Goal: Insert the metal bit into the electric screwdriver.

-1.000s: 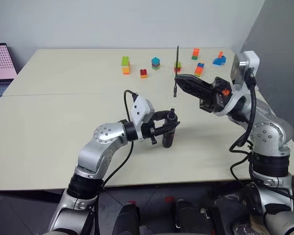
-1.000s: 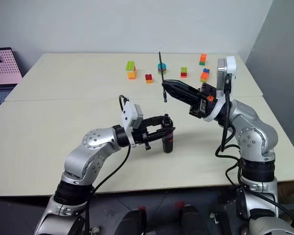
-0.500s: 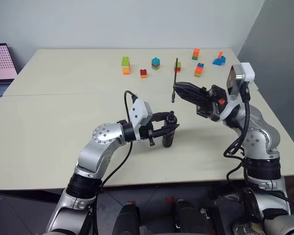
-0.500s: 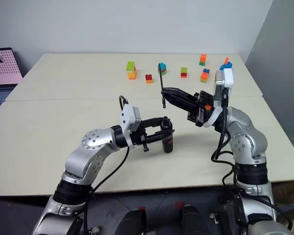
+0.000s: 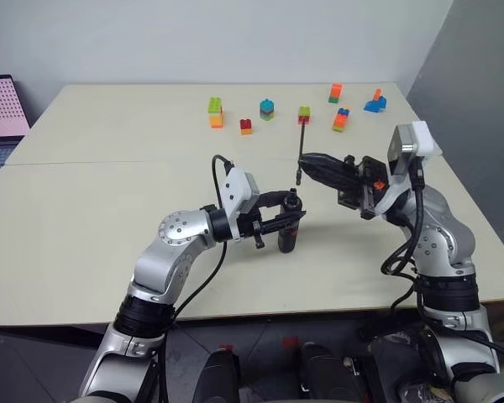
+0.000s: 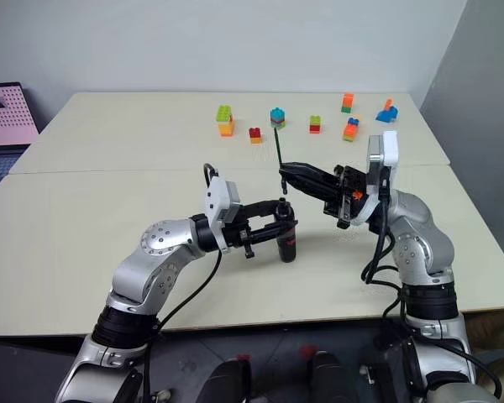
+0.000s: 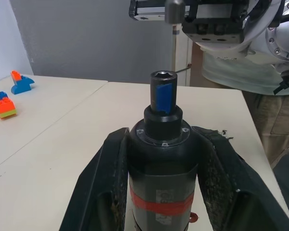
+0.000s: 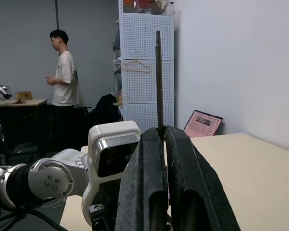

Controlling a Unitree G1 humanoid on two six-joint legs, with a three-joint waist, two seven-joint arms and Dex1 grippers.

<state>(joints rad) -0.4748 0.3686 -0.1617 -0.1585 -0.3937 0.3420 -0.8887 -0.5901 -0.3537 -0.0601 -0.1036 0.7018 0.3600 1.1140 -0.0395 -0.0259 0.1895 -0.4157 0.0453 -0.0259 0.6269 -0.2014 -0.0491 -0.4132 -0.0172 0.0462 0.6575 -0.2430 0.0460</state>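
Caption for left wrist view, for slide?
Left gripper clamps the upright electric screwdriver, socket up, below the metal bit.

Pale beige table (image 5: pixel 84 218), coloured toy bricks (image 5: pixel 215 112) scattered along its far side

We see the electric screwdriver (image 5: pixel 289 228) upright on the table (image 5: pixel 84 218) near its middle, toward the front edge, held in the left gripper (image 5: pixel 291 217). The metal bit (image 5: pixel 300 153) stands just above it, pinched by the right gripper (image 5: pixel 305 159). Toy bricks (image 5: pixel 215 112) line the far edge.
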